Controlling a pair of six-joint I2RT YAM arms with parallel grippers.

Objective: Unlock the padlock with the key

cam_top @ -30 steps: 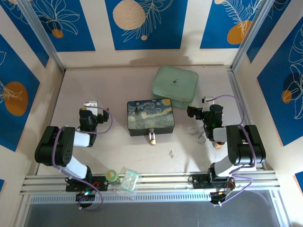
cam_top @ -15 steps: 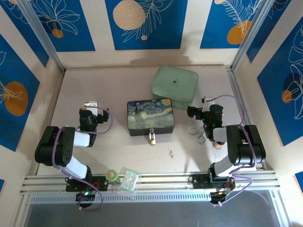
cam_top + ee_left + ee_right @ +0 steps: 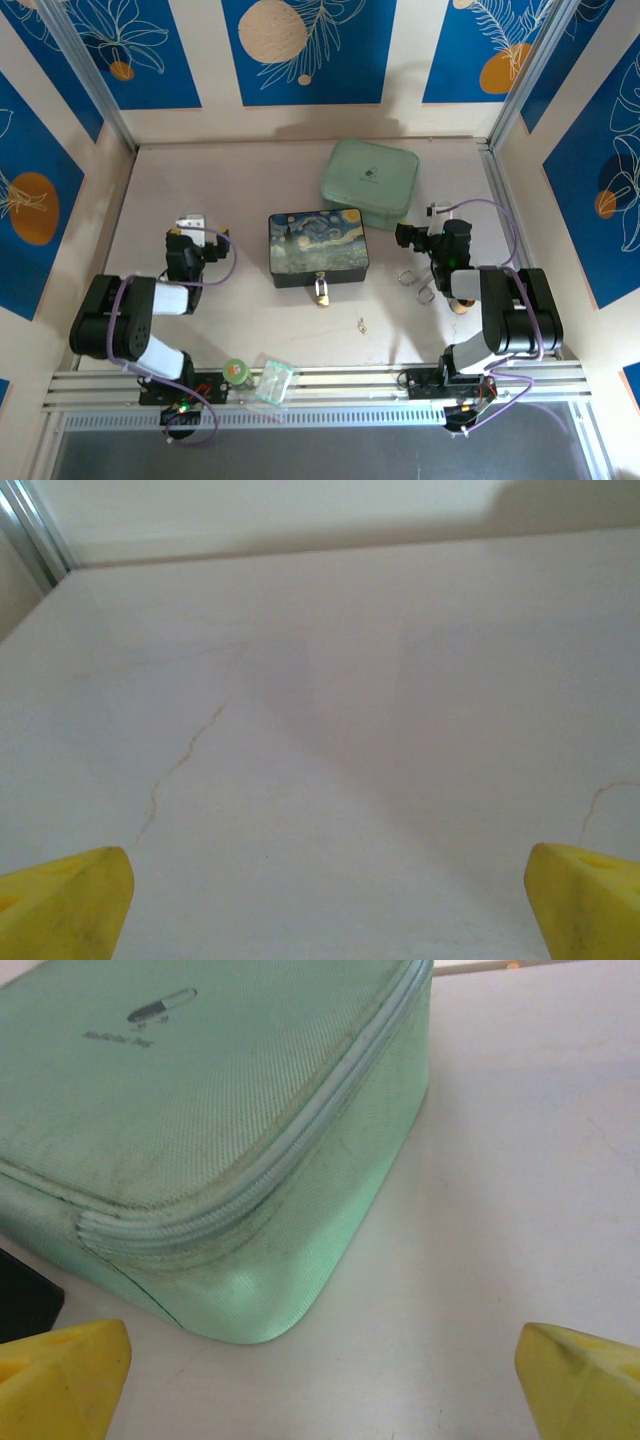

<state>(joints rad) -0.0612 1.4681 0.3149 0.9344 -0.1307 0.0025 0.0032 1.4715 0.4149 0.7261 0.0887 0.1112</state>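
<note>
Brass-gold with a silver U-shaped shackle, the tiny padlock [image 3: 320, 291] lies on the pale tabletop [image 3: 220, 180] just below the centre of the top view. It touches the front wall of the dark rectangular box painted with a swirling night sky [image 3: 317, 246]. Its long axis runs up-down in the frame, with the shackle pointing up toward the box's front and the body toward the lower edge. Whether the shackle passes through the box's latch is too small to tell.

The thin, pale silvery key [image 3: 361, 324] lies flat by itself to the lower right of the padlock, near it but apart. Its long axis also runs roughly up-down in the frame; which end is the bow cannot be made out.

Left of the box sits the left tool [image 3: 205, 232], well apart from padlock and key. In the left wrist view its yellow fingertips [image 3: 65, 900] stand at the two bottom corners, wide apart, over plain tabletop. Right of the box sits the right tool [image 3: 405, 238], aimed at the mint-green zippered fabric case [image 3: 369, 183]. In the right wrist view its fingertips are likewise spread wide and grip nothing. The silver finger rings [image 3: 415, 280] of a pair of scissors lie just below the right tool in the frame.
</note>
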